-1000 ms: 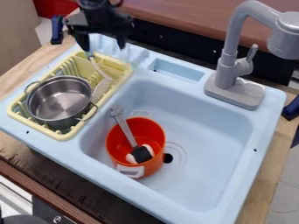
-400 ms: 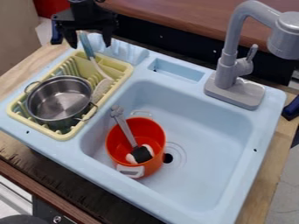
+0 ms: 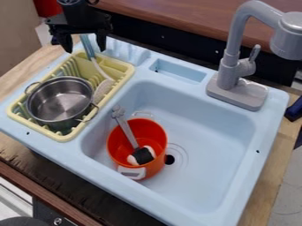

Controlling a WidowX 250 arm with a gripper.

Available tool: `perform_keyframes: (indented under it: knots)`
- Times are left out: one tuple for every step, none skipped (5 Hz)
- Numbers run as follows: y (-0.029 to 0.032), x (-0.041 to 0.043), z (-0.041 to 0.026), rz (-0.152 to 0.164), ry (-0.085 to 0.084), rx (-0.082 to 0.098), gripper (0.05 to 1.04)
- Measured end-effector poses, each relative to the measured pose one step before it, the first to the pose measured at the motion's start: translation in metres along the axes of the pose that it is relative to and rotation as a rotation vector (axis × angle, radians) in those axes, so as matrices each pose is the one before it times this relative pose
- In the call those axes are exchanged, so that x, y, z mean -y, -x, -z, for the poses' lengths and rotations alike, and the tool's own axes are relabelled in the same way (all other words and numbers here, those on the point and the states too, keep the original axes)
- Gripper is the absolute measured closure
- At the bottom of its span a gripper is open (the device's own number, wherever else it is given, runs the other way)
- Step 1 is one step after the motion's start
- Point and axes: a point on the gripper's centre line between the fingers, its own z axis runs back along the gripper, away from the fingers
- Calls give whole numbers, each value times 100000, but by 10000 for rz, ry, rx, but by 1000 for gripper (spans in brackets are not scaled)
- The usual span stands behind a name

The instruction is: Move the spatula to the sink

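Note:
At the upper left, the black gripper [image 3: 85,49] hangs over the back of the yellow dish rack [image 3: 122,67]. It is open, one finger on each side of the blue handle of the spatula [image 3: 103,88]; whether either finger touches the handle I cannot tell. The spatula leans in the rack with its handle up and its beige head low beside the metal pot. To the right of the rack lies the light blue sink [image 3: 218,128].
A metal pot [image 3: 60,99] sits in the rack. In the sink's left part, an orange pot [image 3: 158,140] holds a grey-handled utensil [image 3: 126,128] with a black and white end. The grey faucet [image 3: 230,73] stands at the back right.
The gripper has moved left, from right of the spatula's handle to a place where its open fingers straddle the handle. The spatula shows no clear movement.

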Motion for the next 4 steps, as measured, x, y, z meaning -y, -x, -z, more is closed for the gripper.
perform_keyframes:
  knots:
    - [-196,362,419,-39,-28,243,85]
    - [323,39,283,2,19,-173,115]
    - [-152,-89,156,-163,-59,103,379]
    - [85,32,159,-203,-33,87,672]
